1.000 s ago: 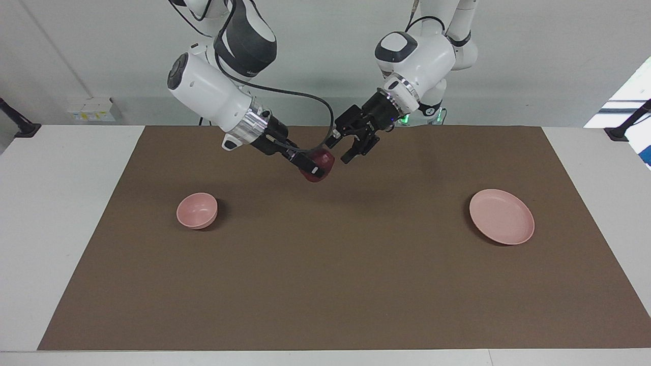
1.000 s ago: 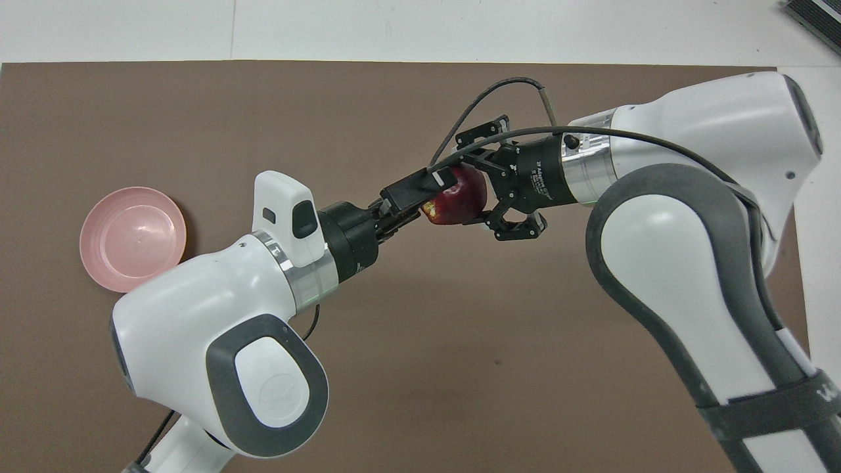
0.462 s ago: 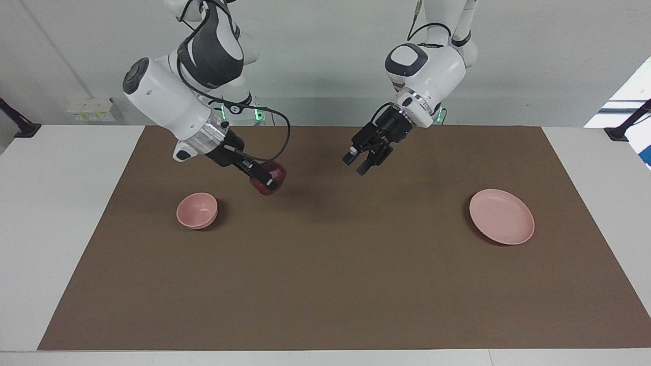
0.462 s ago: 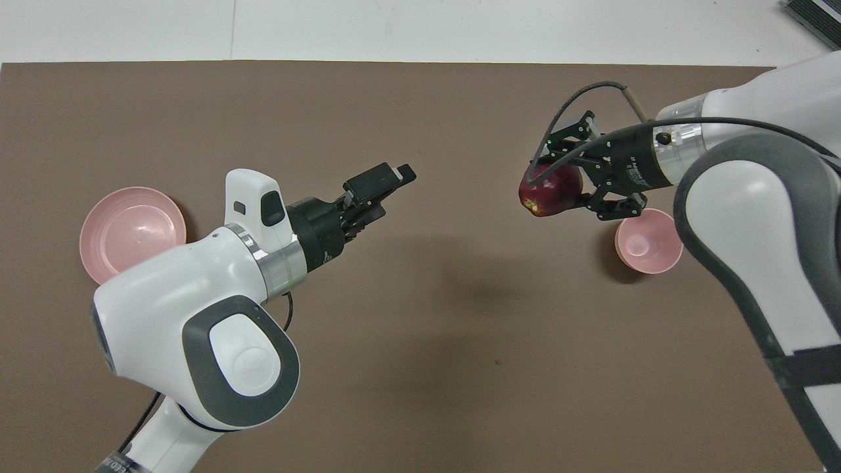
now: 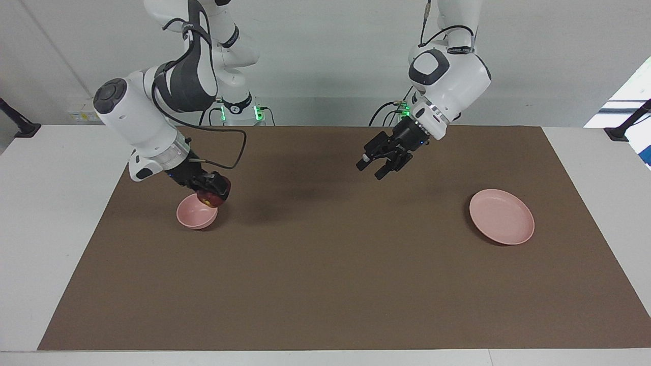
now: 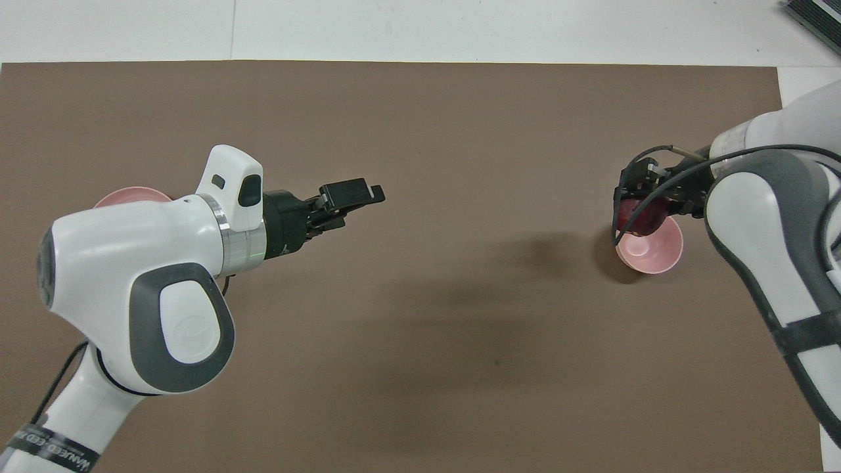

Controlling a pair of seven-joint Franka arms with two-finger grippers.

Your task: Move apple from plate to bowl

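- The right claw (image 5: 212, 192) pinches the apple (image 5: 215, 196) and hangs just over the bowl (image 5: 196, 215), at the edge of the bowl that is toward the middle of the worktop (image 5: 61, 229).
- The apple is in the air and not yet inside the bowl; only its dark red skin and a small yellow patch show under the fingers.
- The bowl stands on the brown mat (image 5: 325, 284) toward the right arm's end, small and deep.
- Risk here, as I judge it: the apple is over the rim and not over the centre. If the claw lets go now, the apple can hit the rim, bounce out and roll on the mat.
- A second risk: the bowl looks light. If the claw goes down too low, it can push the rim and tip or shift the bowl.
- The left claw (image 5: 379, 163) hovers over the bare mat near the middle of the worktop, its fingers spread and holding nothing. This arm is moving back toward the plate's side.
- The plate (image 5: 501, 216) lies toward the left arm's end, well apart from the bowl, and nothing is on it.
- I see little danger on this side, because the left arm is well away from the bowl.
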